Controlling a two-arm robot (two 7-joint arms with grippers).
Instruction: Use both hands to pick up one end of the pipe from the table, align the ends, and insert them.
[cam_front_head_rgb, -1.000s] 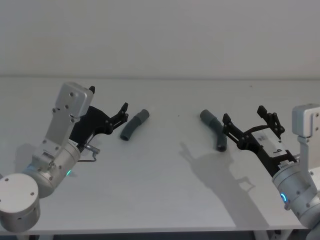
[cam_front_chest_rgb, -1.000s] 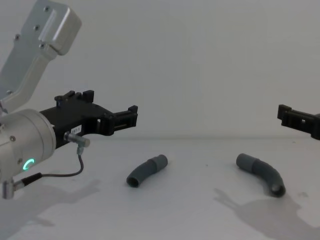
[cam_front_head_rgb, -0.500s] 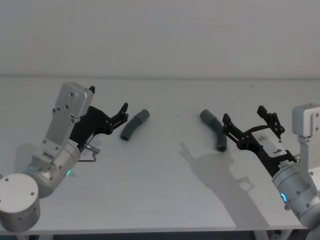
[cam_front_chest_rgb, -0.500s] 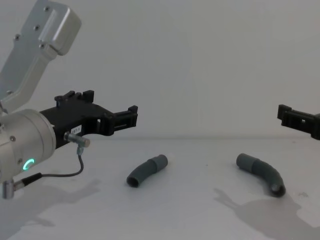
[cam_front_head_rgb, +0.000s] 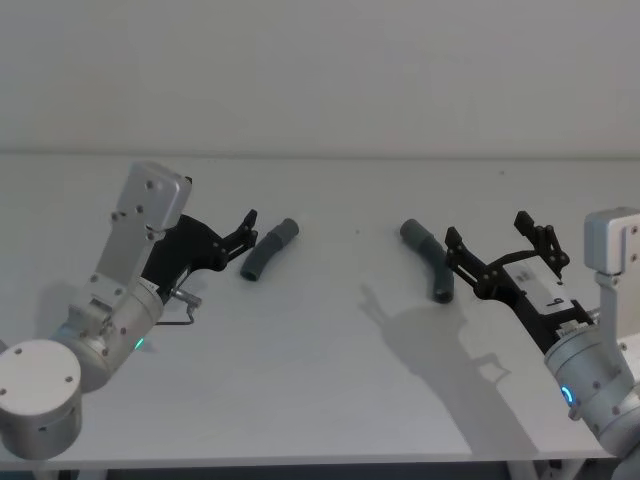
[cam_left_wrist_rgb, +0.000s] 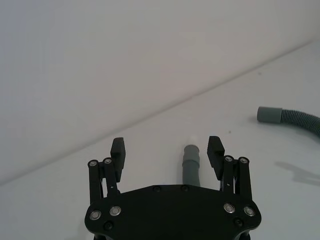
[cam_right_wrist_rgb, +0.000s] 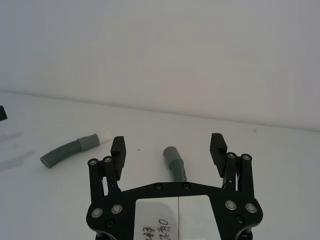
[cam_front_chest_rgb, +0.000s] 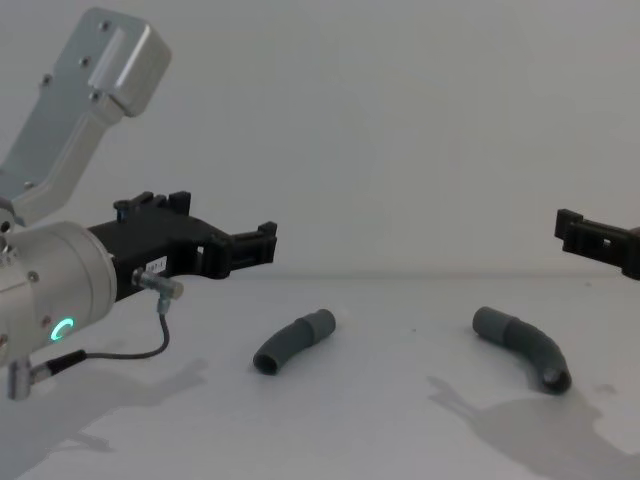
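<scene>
White matte table (cam_front_head_rgb: 330, 400) was noted bearing two curved dark grey ribbed tube pieces, well apart. Left pipe piece (cam_front_head_rgb: 266, 250) lay just ahead of black two-fingered left gripper (cam_front_head_rgb: 247, 228); right pipe piece (cam_front_head_rgb: 430, 262) near right gripper (cam_front_head_rgb: 486, 230). Both jaws were spread, holding nothing.

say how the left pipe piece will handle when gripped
The left pipe piece looks hollow and small, so probably light. Its ribbed section may flex; the smooth collar looks stiffer. Round but bent, it might pivot if nudged.
</scene>
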